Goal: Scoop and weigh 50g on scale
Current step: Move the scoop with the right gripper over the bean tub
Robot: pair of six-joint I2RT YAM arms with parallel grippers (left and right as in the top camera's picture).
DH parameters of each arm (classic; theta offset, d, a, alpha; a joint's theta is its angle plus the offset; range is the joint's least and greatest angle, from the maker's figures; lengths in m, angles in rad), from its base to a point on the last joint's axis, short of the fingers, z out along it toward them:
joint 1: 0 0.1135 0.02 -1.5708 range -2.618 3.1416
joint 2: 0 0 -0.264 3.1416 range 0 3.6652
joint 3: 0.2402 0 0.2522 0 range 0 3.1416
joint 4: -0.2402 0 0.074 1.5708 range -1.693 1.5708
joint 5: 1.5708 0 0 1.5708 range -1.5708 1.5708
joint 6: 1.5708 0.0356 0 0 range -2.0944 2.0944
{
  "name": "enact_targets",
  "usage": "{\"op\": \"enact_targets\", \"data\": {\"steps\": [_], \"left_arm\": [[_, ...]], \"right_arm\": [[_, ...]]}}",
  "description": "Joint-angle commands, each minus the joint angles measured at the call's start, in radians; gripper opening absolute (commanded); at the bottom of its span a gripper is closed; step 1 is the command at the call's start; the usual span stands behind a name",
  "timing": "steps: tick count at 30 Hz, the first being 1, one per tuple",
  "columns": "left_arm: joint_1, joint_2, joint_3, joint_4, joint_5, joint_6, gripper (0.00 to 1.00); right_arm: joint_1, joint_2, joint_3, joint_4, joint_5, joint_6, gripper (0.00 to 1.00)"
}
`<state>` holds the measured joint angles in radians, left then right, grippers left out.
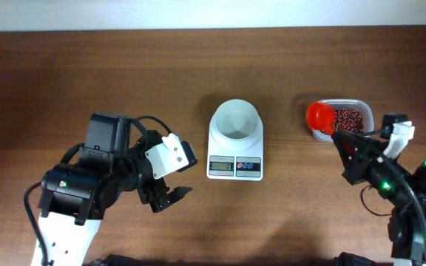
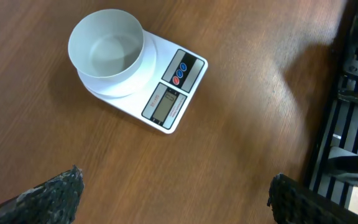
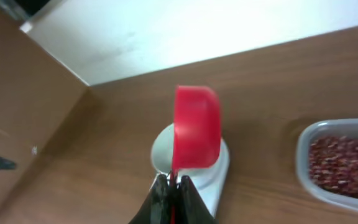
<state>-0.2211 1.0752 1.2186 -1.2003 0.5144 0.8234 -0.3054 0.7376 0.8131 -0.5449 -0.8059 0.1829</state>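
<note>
The white scale (image 1: 235, 157) stands mid-table with its round bowl (image 1: 236, 120) on top. In the left wrist view the bowl (image 2: 106, 45) looks empty. Dark red-brown beans (image 1: 348, 118) fill a clear tub (image 1: 366, 111) to the right. My right gripper (image 1: 339, 137) is shut on the handle of a red scoop (image 1: 319, 114), whose cup hangs over the tub's left end and shows plain red from above. In the right wrist view the scoop (image 3: 196, 127) stands in front of the scale (image 3: 219, 171), above my right gripper (image 3: 173, 183). My left gripper (image 1: 172, 198) is open and empty, left of the scale.
The left arm's dark body (image 1: 95, 177) fills the lower left, and the right arm (image 1: 413, 192) the lower right. A pale wall (image 3: 197, 31) runs along the table's far edge. A dark metal frame (image 2: 353, 124) stands beyond the table edge in the left wrist view.
</note>
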Motion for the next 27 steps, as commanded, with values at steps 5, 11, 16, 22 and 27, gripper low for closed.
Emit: {"op": "enact_targets", "data": {"steps": [5, 11, 16, 22, 27], "left_arm": [[0.006, 0.112, -0.010, 0.025, 0.028, 0.020, 0.99], [0.006, 0.135, -0.010, 0.033, 0.016, 0.020, 0.99], [0.006, 0.135, -0.010, 0.042, -0.026, 0.020, 0.99], [0.006, 0.135, -0.010, 0.040, -0.051, 0.019, 0.99], [0.084, 0.135, 0.055, 0.058, 0.031, 0.019, 0.99]], "right_arm": [[-0.004, -0.005, 0.036, -0.123, 0.034, -0.052, 0.04], [-0.004, -0.005, 0.036, -0.127, 0.032, -0.052, 0.04], [-0.003, -0.005, 0.036, -0.094, 0.032, -0.047, 0.04], [-0.003, -0.005, 0.036, -0.095, 0.031, -0.021, 0.04], [-0.003, -0.005, 0.036, -0.095, 0.031, -0.018, 0.04]]}}
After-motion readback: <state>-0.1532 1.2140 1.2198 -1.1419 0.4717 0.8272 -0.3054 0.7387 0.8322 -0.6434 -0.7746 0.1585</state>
